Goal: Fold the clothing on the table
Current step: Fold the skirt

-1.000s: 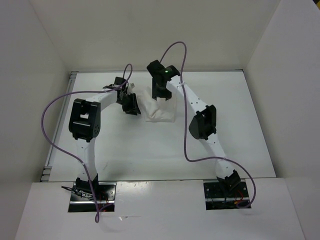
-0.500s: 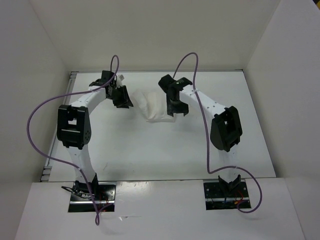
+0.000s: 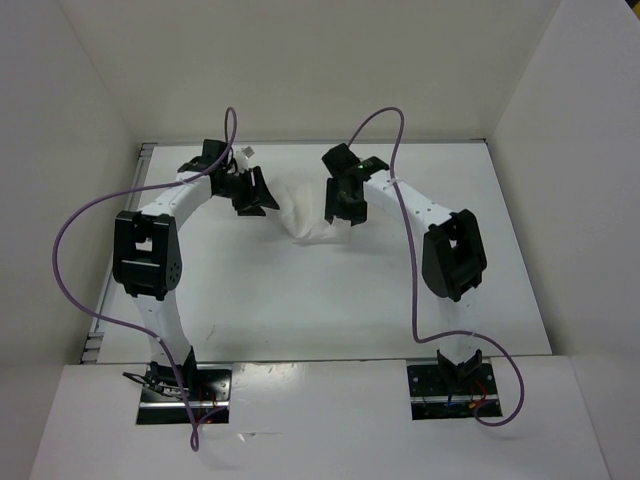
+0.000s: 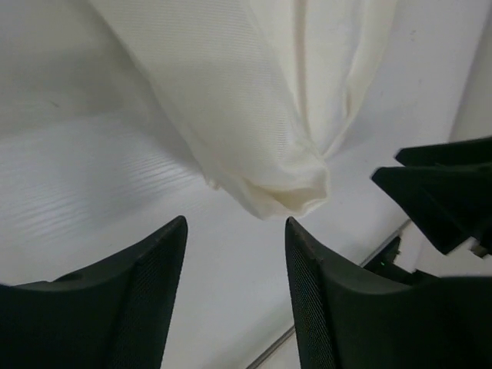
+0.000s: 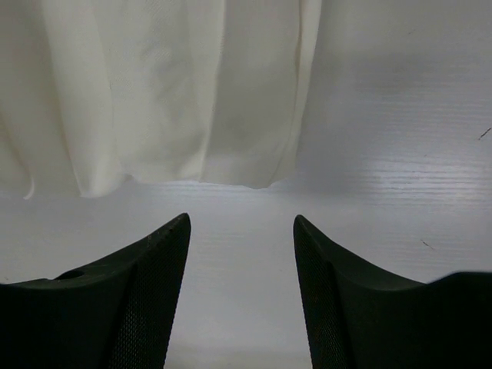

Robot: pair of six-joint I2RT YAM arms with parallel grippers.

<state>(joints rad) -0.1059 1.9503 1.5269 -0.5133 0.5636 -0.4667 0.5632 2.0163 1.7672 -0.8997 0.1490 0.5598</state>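
The clothing (image 3: 306, 212), a thin white fabric piece, lies bunched in folds on the far middle of the table (image 3: 300, 300). My left gripper (image 3: 265, 199) is at its left side and my right gripper (image 3: 343, 210) at its right side. In the left wrist view a rolled corner of the clothing (image 4: 261, 123) lies just ahead of the left gripper (image 4: 235, 223), which is open and holds nothing. In the right wrist view the hem of the clothing (image 5: 169, 92) lies just ahead of the right gripper (image 5: 241, 219), which is open with only bare table between its fingers.
White walls enclose the table on three sides. A metal edge strip (image 3: 100, 320) runs along the left. Purple cables (image 3: 75, 230) loop off both arms. The right gripper's black body (image 4: 446, 192) shows in the left wrist view, close to the cloth.
Both grippers pulled off the cloth and apart, then drew back in toward its two sides. The left jaws opened wider. The cloth looks about as wide and as bunched as before.
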